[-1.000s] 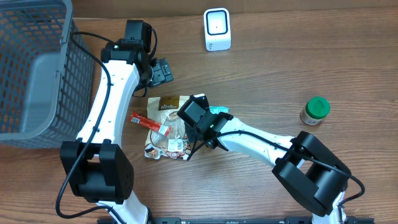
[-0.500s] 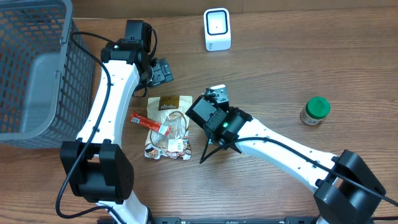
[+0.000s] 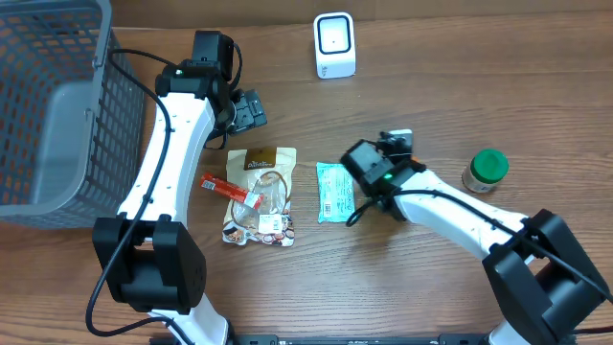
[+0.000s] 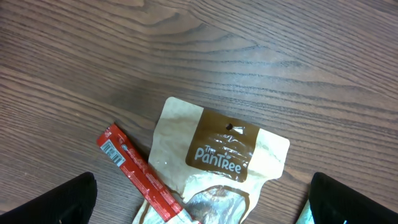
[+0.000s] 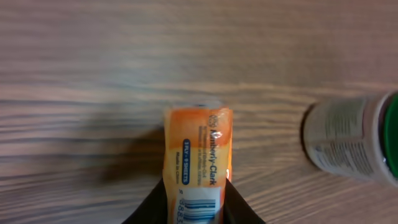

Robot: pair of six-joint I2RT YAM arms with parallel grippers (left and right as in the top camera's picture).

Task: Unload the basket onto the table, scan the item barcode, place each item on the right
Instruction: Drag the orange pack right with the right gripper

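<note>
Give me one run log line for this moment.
left claw: open, empty | right claw: shut on orange packet | scanner: packet not there yet

Our white left arm (image 3: 177, 125) stands extended, and the black left gripper (image 3: 253, 111) points downward with its jaws spread wide and nothing between them. Our white right arm (image 3: 450, 206) lies low and stretched out. The right gripper (image 3: 395, 144) pinches a narrow orange plastic packet (image 5: 198, 155) that sticks out ahead of the jaws.
</note>
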